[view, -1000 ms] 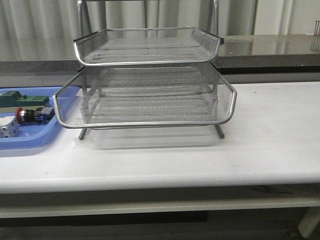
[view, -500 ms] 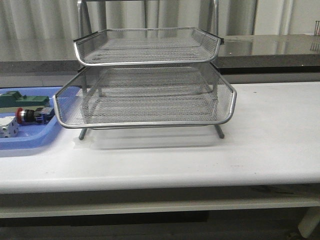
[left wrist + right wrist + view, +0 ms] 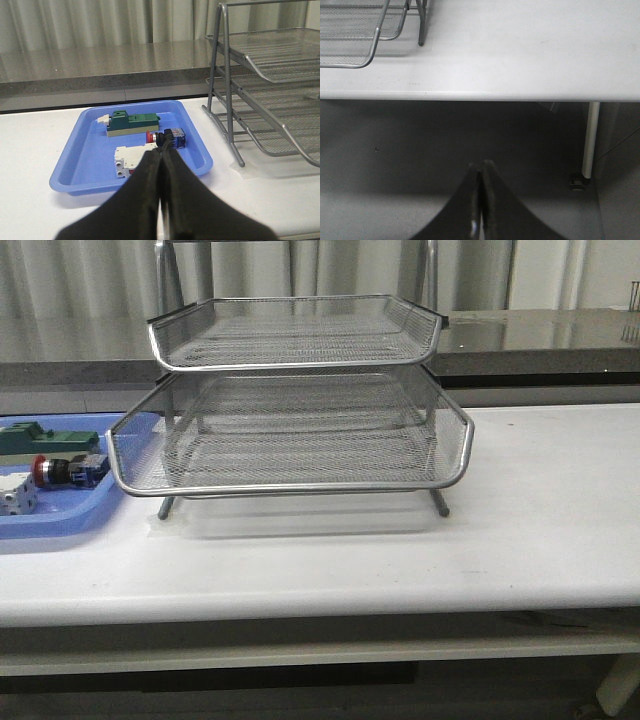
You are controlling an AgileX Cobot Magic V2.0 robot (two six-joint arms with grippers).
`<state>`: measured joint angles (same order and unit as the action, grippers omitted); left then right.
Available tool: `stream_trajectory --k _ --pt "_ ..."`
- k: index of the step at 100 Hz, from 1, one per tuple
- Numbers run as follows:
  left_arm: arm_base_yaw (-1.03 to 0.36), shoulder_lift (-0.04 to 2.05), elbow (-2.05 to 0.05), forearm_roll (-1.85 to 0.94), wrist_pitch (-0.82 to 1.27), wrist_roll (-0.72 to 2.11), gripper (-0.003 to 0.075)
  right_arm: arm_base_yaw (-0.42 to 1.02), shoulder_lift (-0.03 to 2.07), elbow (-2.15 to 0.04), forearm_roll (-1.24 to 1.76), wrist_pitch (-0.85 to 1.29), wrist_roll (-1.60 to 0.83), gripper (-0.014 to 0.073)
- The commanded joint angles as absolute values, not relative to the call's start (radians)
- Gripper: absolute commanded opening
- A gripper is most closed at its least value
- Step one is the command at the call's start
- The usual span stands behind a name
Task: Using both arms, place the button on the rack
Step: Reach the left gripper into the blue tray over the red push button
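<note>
The button (image 3: 68,471), with red cap, black-and-silver body and blue block, lies on its side in the blue tray (image 3: 60,525) at the table's left. It also shows in the left wrist view (image 3: 168,137), partly behind my fingertips. The wire-mesh rack (image 3: 300,410) stands at the table's middle; its legs and tiers show in the left wrist view (image 3: 270,80). My left gripper (image 3: 161,150) is shut and empty, on the near side of the tray, short of the button. My right gripper (image 3: 481,165) is shut and empty, well above the table's height. Neither arm shows in the front view.
The blue tray (image 3: 90,150) also holds a flat green block (image 3: 131,123) and a white block (image 3: 129,159). The rack's corner (image 3: 355,30) and the table's front edge (image 3: 480,95) show in the right wrist view, with a table leg (image 3: 589,140) below.
</note>
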<state>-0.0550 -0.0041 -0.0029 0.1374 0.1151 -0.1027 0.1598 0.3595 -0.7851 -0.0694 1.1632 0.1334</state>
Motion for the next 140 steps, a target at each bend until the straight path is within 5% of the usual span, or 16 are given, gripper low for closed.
stream_trajectory --k 1,45,65,140 --pt "-0.055 -0.036 0.053 0.135 0.039 -0.109 -0.0021 0.157 0.369 -0.816 -0.088 1.108 0.133 -0.0071" --pt "-0.055 -0.036 0.029 0.137 -0.096 -0.109 -0.0021 0.157 0.369 -0.816 -0.088 1.108 0.133 -0.0071" --pt "-0.055 0.015 -0.112 0.076 0.044 -0.109 -0.0021 0.157 0.369 -0.816 -0.088 1.108 0.133 -0.0071" --pt "-0.055 0.984 -0.918 0.224 0.330 -0.080 -0.0021 0.157 0.369 -0.816 -0.088 1.108 0.133 -0.0071"
